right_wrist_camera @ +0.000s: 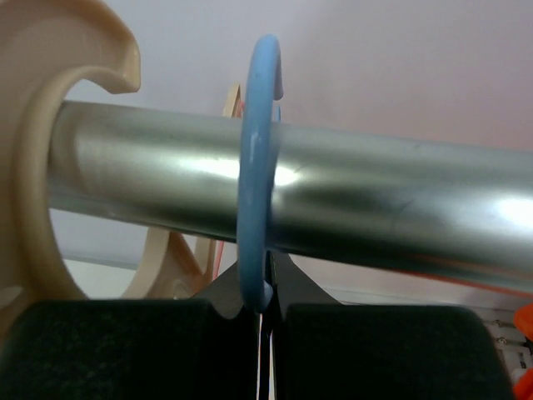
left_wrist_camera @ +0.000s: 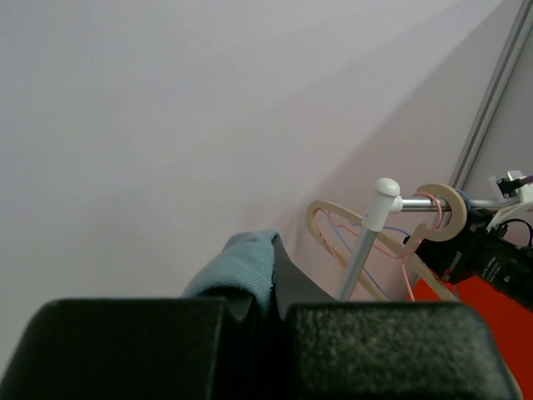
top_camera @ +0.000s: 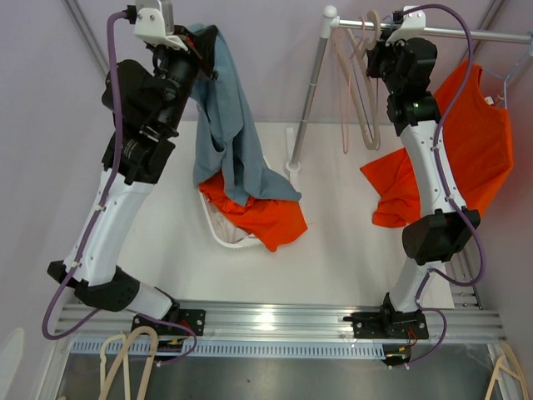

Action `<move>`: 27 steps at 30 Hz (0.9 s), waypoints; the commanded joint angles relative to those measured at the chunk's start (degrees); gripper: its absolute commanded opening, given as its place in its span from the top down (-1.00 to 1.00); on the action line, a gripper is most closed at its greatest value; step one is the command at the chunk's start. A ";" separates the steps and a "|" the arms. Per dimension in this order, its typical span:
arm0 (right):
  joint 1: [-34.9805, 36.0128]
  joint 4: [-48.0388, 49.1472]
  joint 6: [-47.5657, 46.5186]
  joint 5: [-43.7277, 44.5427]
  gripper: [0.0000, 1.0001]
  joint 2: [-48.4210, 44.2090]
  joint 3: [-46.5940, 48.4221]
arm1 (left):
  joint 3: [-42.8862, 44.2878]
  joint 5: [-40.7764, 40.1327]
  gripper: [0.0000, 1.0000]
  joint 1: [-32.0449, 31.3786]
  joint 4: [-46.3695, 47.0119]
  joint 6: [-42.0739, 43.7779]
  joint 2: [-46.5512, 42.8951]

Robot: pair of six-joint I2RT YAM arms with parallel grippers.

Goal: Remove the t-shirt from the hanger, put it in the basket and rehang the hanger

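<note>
Blue-grey t-shirt [top_camera: 226, 125] hangs pinched in my left gripper [left_wrist_camera: 265, 321], raised high, its lower end draping onto the orange clothes [top_camera: 271, 221] in the basket [top_camera: 223, 237], while my right gripper [right_wrist_camera: 265, 304] is clamped on the blue hanger hook [right_wrist_camera: 256, 167] seated over the steel rail [right_wrist_camera: 391, 204]

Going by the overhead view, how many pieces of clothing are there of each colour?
Blue-grey: 1, the t-shirt pinched in the left gripper.
Orange: 2, a garment spilling from the basket and a hanging shirt at the right.
Grey-beige: 1, a cloth in the basket.
Total: 4.
</note>
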 commanded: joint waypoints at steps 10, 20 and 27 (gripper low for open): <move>0.76 0.92 -0.88 -0.72 1.00 -0.11 1.29 | -14.22 1.88 0.99 -0.97 3.04 -4.88 -3.92; 0.84 0.30 -1.23 -0.63 1.00 -0.81 1.38 | -41.64 -7.23 0.99 -3.61 -0.19 -18.31 -11.57; 1.02 -0.22 -1.23 -1.51 1.00 -2.48 0.94 | -47.57 3.00 0.99 3.15 -8.55 -30.35 1.57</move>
